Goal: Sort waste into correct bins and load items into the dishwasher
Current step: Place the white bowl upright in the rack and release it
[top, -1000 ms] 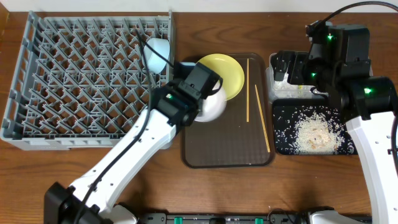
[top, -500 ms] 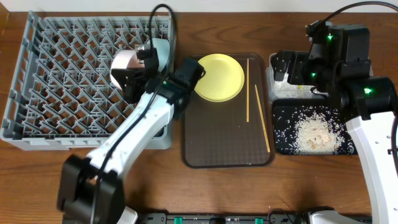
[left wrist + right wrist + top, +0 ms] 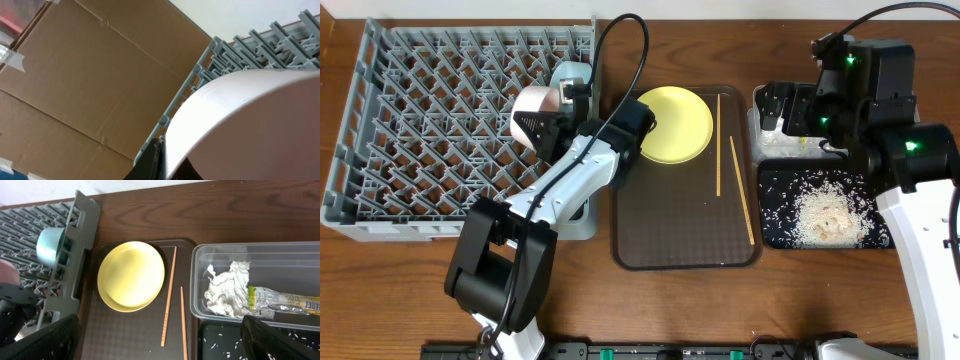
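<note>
My left gripper (image 3: 552,126) is shut on the white bowl (image 3: 531,118) and holds it tilted over the right side of the grey dish rack (image 3: 430,120). The bowl fills the lower right of the left wrist view (image 3: 250,125). The light blue bowl (image 3: 568,78) stands in the rack beside it. The yellow plate (image 3: 672,122) and two chopsticks (image 3: 719,145) lie on the brown tray (image 3: 680,230). My right gripper (image 3: 160,345) is open and empty above the clear container (image 3: 200,255), which holds tissue (image 3: 227,290) and the wrapper (image 3: 280,300). The black tray (image 3: 775,205) holds rice (image 3: 825,210). The small white cup is out of view.
The brown tray lies between the rack and the two bins. The rack's pegs (image 3: 240,50) stand close under the white bowl. A cardboard wall (image 3: 75,85) is left of the rack. My right arm (image 3: 920,170) stands over the table's right edge.
My left gripper has lifted the white bowl off the brown tray and carried it left over the rack, tilting it. The right arm has not moved.
</note>
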Robot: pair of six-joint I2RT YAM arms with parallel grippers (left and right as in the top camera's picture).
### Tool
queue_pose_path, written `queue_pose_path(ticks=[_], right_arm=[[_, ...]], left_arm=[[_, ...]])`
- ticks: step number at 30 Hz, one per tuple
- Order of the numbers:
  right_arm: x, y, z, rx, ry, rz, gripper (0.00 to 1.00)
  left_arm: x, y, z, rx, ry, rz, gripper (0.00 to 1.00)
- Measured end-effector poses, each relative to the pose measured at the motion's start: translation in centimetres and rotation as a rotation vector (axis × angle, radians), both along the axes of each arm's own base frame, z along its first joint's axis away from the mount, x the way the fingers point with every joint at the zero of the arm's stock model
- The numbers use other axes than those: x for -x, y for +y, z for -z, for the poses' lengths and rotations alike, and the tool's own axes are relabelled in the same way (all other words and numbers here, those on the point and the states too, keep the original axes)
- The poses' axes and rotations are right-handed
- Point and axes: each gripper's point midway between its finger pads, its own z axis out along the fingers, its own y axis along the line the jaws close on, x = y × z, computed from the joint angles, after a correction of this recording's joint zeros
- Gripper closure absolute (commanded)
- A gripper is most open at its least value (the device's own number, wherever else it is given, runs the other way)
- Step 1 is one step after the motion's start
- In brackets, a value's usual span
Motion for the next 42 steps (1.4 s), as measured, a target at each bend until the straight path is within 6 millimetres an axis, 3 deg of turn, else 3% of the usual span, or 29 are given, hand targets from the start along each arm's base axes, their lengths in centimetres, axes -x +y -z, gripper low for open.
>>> queue_pose_path(ticks=[25, 42], right_arm=[[0.0, 0.0, 0.0, 0.000, 0.000, 0.000, 0.01], [0.0, 0.0, 0.0, 0.000, 0.000, 0.000, 0.01]], left_arm=[[0.2, 0.9, 1.4, 0.049, -0.066, -0.019, 0.93], [0.8, 1.1, 4.0, 0.119, -0.058, -0.014, 0.93]])
